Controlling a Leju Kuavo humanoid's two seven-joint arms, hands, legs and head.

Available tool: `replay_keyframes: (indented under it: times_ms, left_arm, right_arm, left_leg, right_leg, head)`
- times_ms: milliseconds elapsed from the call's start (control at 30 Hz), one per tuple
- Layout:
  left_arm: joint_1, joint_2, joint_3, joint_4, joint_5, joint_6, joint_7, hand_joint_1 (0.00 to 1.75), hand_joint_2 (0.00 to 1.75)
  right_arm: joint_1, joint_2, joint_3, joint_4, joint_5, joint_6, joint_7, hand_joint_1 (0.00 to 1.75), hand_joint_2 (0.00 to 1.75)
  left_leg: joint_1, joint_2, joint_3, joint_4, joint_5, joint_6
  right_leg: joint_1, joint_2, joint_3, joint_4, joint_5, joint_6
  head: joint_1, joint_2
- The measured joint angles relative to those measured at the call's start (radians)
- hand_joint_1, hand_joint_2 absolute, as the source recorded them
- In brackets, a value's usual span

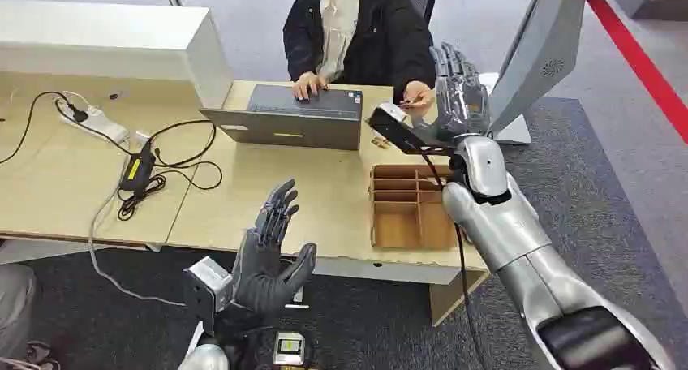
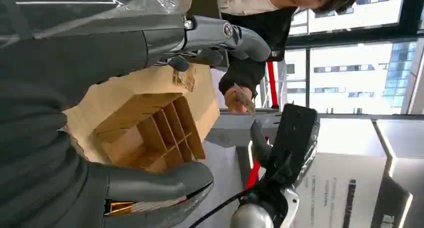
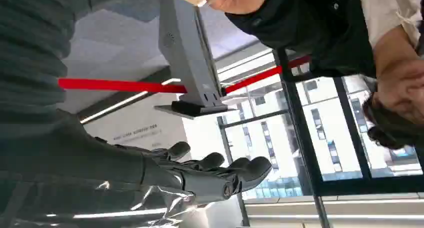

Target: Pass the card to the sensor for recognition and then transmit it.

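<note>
Light wooden table [image 1: 243, 191] spans the centre of the head view. Seated person in a dark jacket [image 1: 357, 29], top centre, one hand on a grey laptop [image 1: 284, 118]. Grey sensor stand [image 1: 543, 53], upper right. Open wooden compartment box [image 1: 410, 208], centre right, partly hidden by the silver right arm. Black power adapter with coiled cable [image 1: 134, 175], left.

Right hand [image 1: 458, 102] raised, fingers spread, gripping nothing. Left hand [image 1: 272, 256], lower centre, likewise spread and bare. Small pale card [image 1: 414, 102] pinched in the person's hand [image 1: 418, 94], just beside the right hand.
</note>
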Motion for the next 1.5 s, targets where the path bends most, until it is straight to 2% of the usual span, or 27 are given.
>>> replay_keyframes:
  times_ms: [367, 700, 733, 1500]
  left_arm:
    - [-0.001, 0.002, -0.005, 0.001, 0.0, -0.021, 0.013, 0.0, 1.75]
    - [-0.004, 0.003, -0.005, 0.003, -0.002, -0.026, 0.017, 0.0, 1.75]
    - [-0.006, 0.003, -0.005, 0.003, -0.002, -0.029, 0.017, 0.0, 1.75]
    - [-0.019, 0.003, -0.007, 0.007, -0.004, -0.034, 0.025, 0.0, 1.75]
  right_arm:
    - [-0.111, 0.039, 0.08, 0.235, -0.025, -0.013, 0.01, 0.0, 1.75]
    - [-0.129, 0.052, 0.109, 0.315, -0.044, -0.033, 0.011, 0.0, 1.75]
    - [-0.13, 0.052, 0.11, 0.32, -0.045, -0.034, 0.012, 1.73, 1.75]
    - [-0.141, 0.053, 0.124, 0.343, -0.101, -0.084, -0.014, 1.75, 1.75]
  left_leg:
    - [0.0, 0.0, 0.0, 0.0, 0.0, 0.0]
    - [0.0, 0.0, 0.0, 0.0, 0.0, 0.0]
    - [0.0, 0.0, 0.0, 0.0, 0.0, 0.0]
    - [0.0, 0.001, 0.0, 0.0, 0.0, 0.0]
  right_leg:
    - [0.0, 0.0, 0.0, 0.0, 0.0, 0.0]
    - [0.0, 0.0, -0.001, 0.0, 0.0, 0.0]
    - [0.0, 0.0, -0.001, 0.0, 0.0, 0.0]
    - [0.0, 0.0, -0.001, 0.0, 0.0, 0.0]
  head:
    - [0.0, 0.0]
    - [0.0, 0.0]
    - [0.0, 0.0]
    - [0.0, 0.0]
